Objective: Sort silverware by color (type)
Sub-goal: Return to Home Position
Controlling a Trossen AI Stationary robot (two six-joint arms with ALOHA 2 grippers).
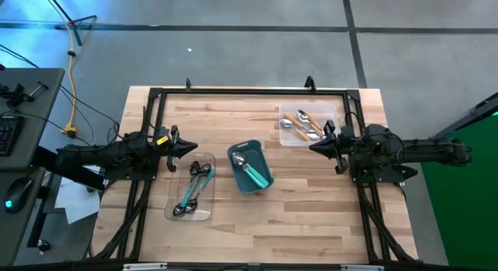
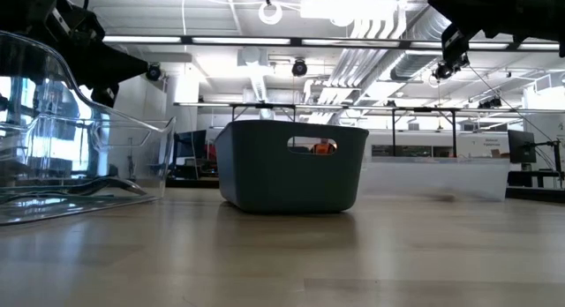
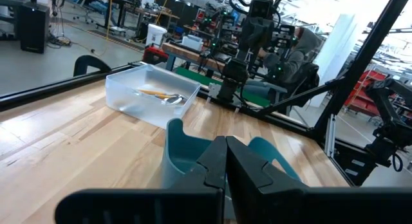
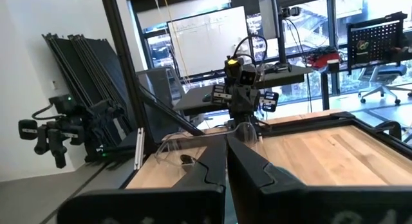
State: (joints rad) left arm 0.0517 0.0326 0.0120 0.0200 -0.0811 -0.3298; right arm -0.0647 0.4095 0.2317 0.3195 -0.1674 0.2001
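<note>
Basically done, I'd say: orange spoons [image 1: 299, 119] in the right tray [image 1: 289, 140], teal spoons [image 1: 254, 172] in the bin [image 1: 230, 156], dark spoons [image 1: 201, 170] in the left tray [image 1: 204, 207]. Left gripper [image 1: 194, 149] and right gripper [image 1: 311, 147] hang at the sides, fingers pressed together, holding nothing.

Teal bin [image 1: 260, 154], orange-handled spoons [image 1: 299, 117], teal-handled spoons [image 1: 191, 195] with shiny silver bowls — pale wood-grain table [image 1: 311, 209].

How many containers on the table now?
3. A clear tray near the left gripper, a teal bin at the centre of the table, and a second clear tray beside the right gripper. The high view shows the whole table, so none seems hidden.
</note>
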